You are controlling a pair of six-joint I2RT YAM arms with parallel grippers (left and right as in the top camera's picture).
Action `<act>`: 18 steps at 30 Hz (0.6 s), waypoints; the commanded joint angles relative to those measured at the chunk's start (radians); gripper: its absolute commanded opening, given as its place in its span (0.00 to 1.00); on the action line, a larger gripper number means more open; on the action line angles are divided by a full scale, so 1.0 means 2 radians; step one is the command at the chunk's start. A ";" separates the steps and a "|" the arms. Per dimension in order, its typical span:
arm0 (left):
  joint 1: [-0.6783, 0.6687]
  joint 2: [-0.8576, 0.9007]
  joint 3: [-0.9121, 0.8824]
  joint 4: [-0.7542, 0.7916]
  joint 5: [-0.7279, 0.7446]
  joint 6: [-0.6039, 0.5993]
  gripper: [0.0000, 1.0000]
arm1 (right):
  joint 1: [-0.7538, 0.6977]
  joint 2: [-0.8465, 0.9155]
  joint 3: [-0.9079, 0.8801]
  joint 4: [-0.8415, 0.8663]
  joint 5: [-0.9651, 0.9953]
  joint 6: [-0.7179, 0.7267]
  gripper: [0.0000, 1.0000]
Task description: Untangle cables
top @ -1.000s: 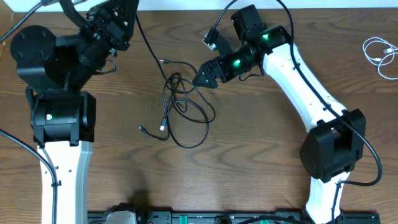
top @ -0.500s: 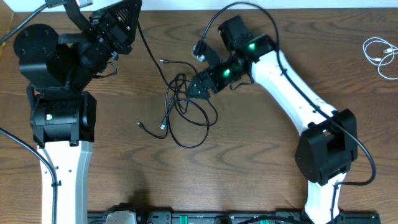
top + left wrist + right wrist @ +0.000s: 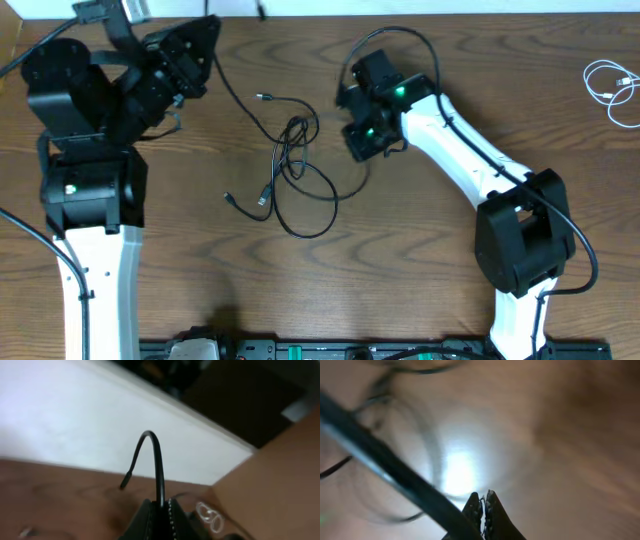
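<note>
Overhead view: the black cable [image 3: 296, 172] lies in loose tangled loops at the centre of the table [image 3: 420, 270], with one strand running up toward 11 o'clock to the left gripper [image 3: 212, 25]. The right gripper [image 3: 357, 152] points down just beside the tangle, at its 3 o'clock, near an outer loop; whether it touches cannot be told. The white cable [image 3: 608, 90] sits coiled well apart, at the table's 2 o'clock edge.

Left wrist view: the fingers [image 3: 149, 521] are pinched tight on the black cable, whose short end rises at 12 o'clock and hooks over toward 10 o'clock.

Right wrist view: badly blurred. The fingertips [image 3: 474, 504] are pressed almost together with nothing seen between them, and smeared cable loops lie at 10 o'clock.
</note>
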 commanded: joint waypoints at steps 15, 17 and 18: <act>0.030 0.020 0.010 -0.193 -0.348 0.088 0.07 | -0.141 -0.016 0.364 -0.143 0.097 -0.002 0.01; 0.030 0.024 0.010 -0.199 -0.379 0.089 0.08 | -0.155 -0.016 0.409 -0.160 0.073 -0.010 0.01; 0.030 0.027 0.010 -0.201 -0.391 0.089 0.07 | -0.162 -0.016 0.429 -0.168 0.062 -0.011 0.01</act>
